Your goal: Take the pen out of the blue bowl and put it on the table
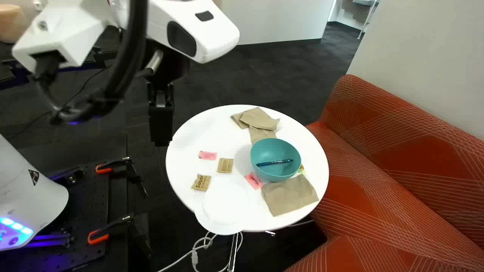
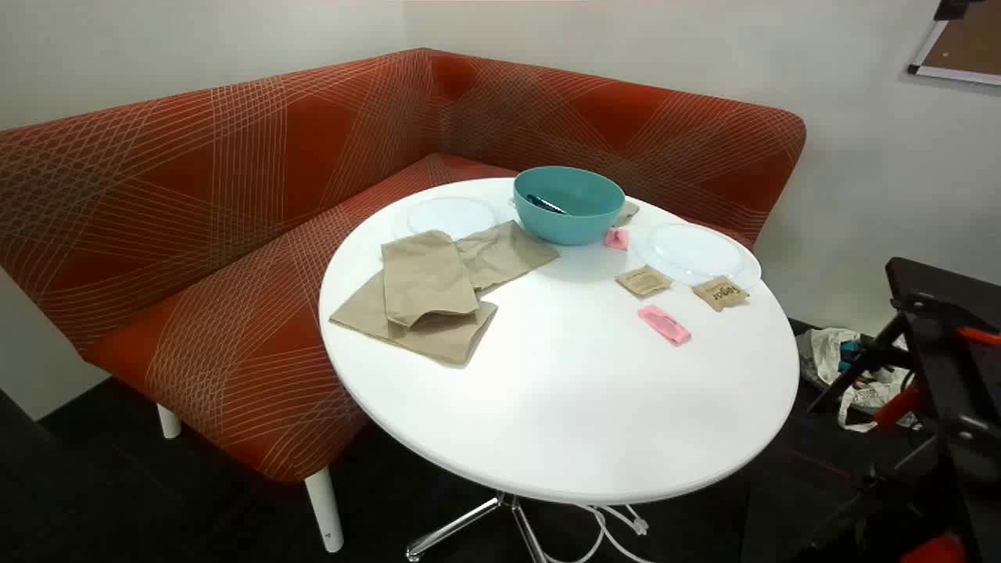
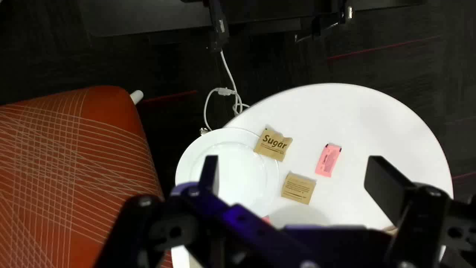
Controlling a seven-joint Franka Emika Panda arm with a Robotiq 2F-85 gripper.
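1. The slim, dark-blue pen (image 1: 275,163) lies inside the round teal bowl (image 1: 272,149), which stands on the round, white-topped worktop (image 2: 563,414); the lift has yet to be made.
2. The black two-fingered gripper (image 3: 293,176) has its fingers spread wide with nothing between them, well apart from the bowl. I cannot make out pen or bowl in the wrist view, so aiming by that view alone would be a gamble.
3. Likeliest trouble: coming down off-centre, a spread finger strikes the bowl's rim and tips or slides it. The folded brown paper napkin (image 1: 289,194) and small pink paper packet (image 1: 253,181) right by it might be dragged along.
4. Going too deep could jam the fingertips against the curved bottom; pinching near one end could let the pen swivel, catch the wall and drop back.
5. The pale, round, shallow plate (image 1: 223,211) overhangs the worktop's edge; a low sweep of the arm could knock it off.
6. At set-down, releasing too high may let the pen bounce, or roll if its barrel is round.
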